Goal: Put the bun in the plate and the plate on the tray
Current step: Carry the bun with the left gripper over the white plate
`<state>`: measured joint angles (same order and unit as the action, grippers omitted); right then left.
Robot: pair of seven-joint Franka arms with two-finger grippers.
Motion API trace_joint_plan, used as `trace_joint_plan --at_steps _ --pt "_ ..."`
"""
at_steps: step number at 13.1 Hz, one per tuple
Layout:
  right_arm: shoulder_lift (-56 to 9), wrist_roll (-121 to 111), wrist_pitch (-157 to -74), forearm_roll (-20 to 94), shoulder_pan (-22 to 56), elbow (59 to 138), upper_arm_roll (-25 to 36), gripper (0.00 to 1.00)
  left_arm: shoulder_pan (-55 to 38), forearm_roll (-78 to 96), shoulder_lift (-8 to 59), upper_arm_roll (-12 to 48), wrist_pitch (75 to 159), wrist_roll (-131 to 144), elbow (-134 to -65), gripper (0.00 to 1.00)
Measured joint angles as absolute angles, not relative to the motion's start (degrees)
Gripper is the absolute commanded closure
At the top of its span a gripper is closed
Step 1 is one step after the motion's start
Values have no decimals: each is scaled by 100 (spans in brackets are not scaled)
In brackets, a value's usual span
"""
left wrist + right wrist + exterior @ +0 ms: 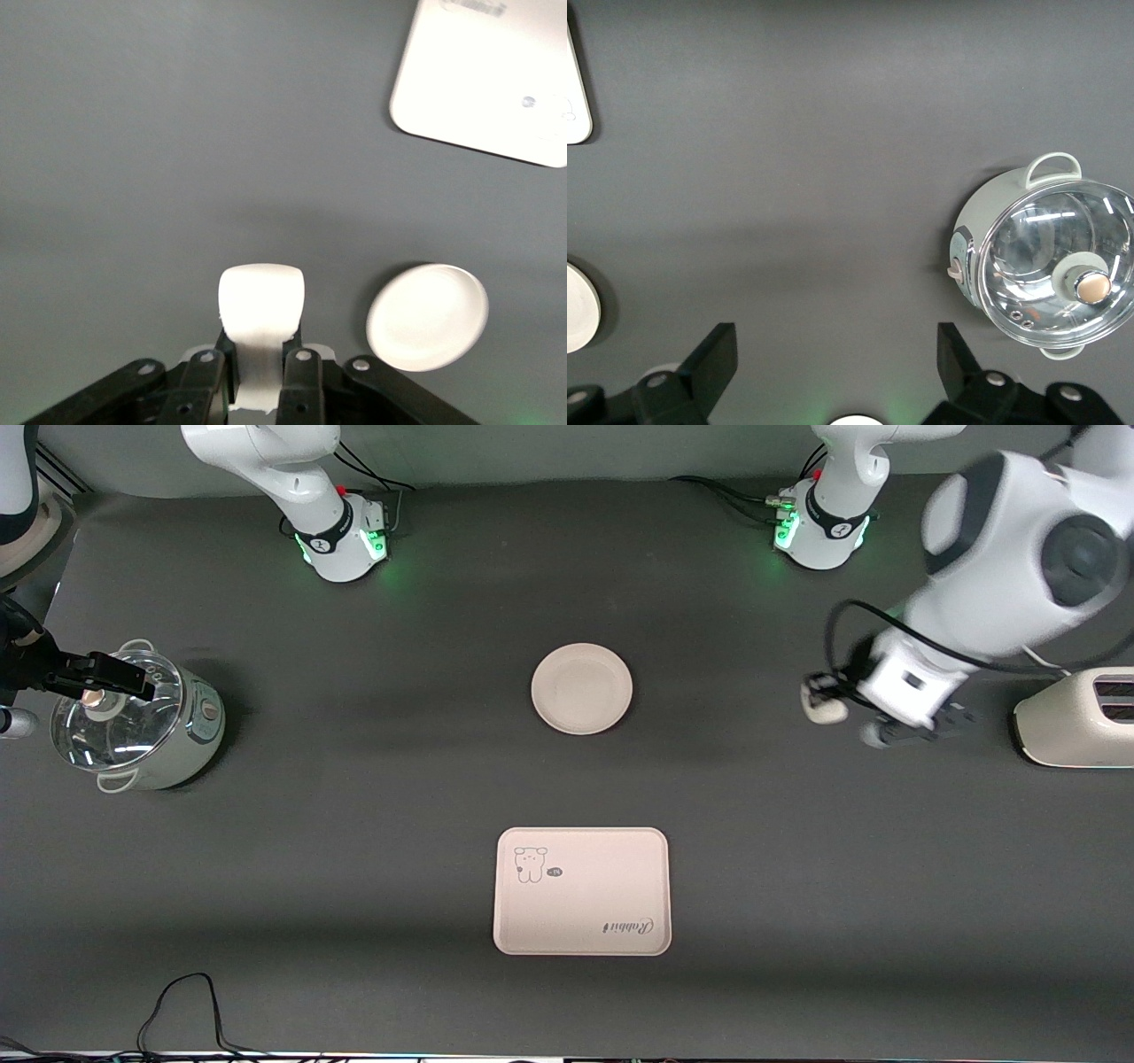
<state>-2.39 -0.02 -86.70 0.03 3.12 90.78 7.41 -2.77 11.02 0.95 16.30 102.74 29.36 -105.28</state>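
My left gripper (822, 693) is shut on the off-white bun (827, 708) and holds it in the air over bare table, between the plate and the toaster. In the left wrist view the bun (261, 301) sticks out from between the fingers of the left gripper (260, 332). The round cream plate (582, 688) lies empty at mid-table and also shows in the left wrist view (428, 316). The printed rectangular tray (582, 891) lies nearer the front camera than the plate, empty. My right gripper (124, 676) is open and empty, up over the pot; in its wrist view (837, 345) only table lies between its fingers.
A pale green pot with a glass lid (133, 722) stands at the right arm's end of the table. A cream toaster (1076, 717) stands at the left arm's end. A black cable (182, 1010) lies at the table's front edge.
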Motion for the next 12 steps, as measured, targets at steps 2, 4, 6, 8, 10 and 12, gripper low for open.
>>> trace_joint_plan --at_steps 2,4,6,8,10,12 --pt "-239 -2 -8670 3 312 9078 741 0 -481 1124 134 2192 10556 3790 -10565 75" --pt "-239 -2 -8670 3 313 9079 741 0 -956 1131 340 2491 11122 4564 -10669 74" --pt "-239 -2 -8670 3 314 9080 741 0 -1626 1086 750 2537 11841 5217 -10775 74" --pt "-239 -2 -8670 3 315 9080 741 0 -2195 890 1354 2536 12595 5684 -10877 74" --pt "-240 -2 -8670 3 315 9080 741 0 -2588 459 2067 2526 13345 6066 -10976 72" --pt "-240 -2 -8670 3 315 9080 741 0 -2807 -331 2843 2514 14042 6618 -11052 72"
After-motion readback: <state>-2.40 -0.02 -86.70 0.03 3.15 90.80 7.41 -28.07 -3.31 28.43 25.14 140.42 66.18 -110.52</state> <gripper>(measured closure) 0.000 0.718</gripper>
